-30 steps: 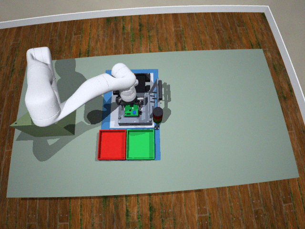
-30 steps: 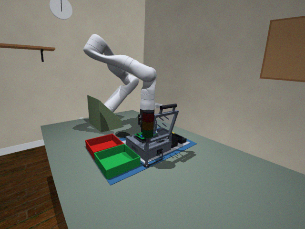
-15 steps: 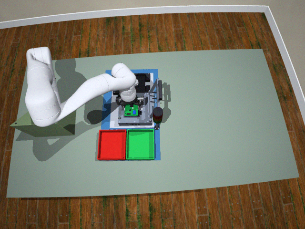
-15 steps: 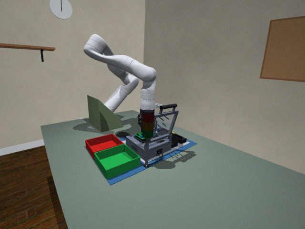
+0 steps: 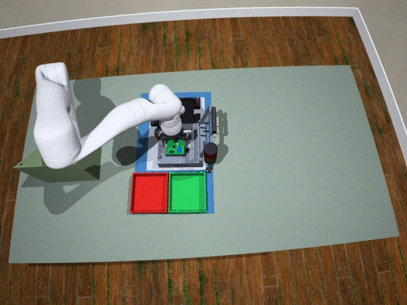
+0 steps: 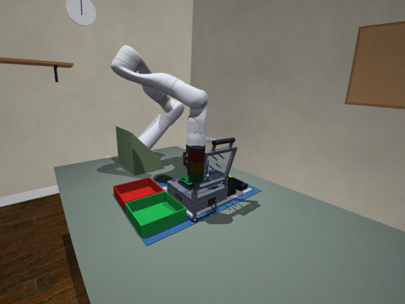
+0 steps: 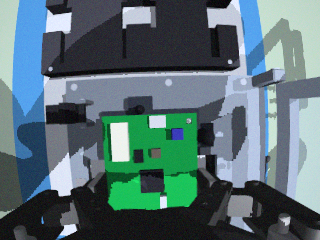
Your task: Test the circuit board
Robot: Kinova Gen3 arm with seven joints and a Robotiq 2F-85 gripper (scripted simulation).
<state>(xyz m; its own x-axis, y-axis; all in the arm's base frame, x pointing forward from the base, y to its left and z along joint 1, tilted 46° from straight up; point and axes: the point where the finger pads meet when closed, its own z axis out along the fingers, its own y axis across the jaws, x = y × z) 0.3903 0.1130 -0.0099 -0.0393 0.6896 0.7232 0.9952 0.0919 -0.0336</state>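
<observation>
Here, beige walls and plank flooring surround a grey-green table (image 5: 296, 147) (image 6: 261, 255). White arm (image 5: 121, 114) (image 6: 193, 93) overhangs the tester (image 5: 180, 162) (image 6: 209, 199); its lid (image 6: 231, 163) (image 7: 285, 125) stands raised. Red bin (image 5: 149, 192) (image 6: 137, 189) and green bin (image 5: 187, 192) (image 6: 155, 212) adjoin. Signal tower (image 5: 210, 153) (image 6: 197, 164) partly blocks the exterior view. Gripper (image 7: 152, 182) jaws wide, flanking the board (image 5: 175, 147) (image 6: 185, 180) (image 7: 150, 145) at the tester, components up; grip: cannot tell. White connector (image 7: 119, 142) lies at wrist-view left, long axis up-down.

You had the top view looking steeply down from high above, the whole table (image 5: 296, 147) (image 6: 261, 245) inside its edges. Your exterior view stood lower and closer, at the end of the table farther from the bins, facing across it toward the room's corner and cutting off the table's near part. And the wrist view, nearest of all, peered down from the gripper (image 7: 152, 200) onto the tester (image 5: 180, 161) (image 6: 199, 199) (image 7: 115, 90)! All three shared the tester; only the top and exterior ones took in both bins.
</observation>
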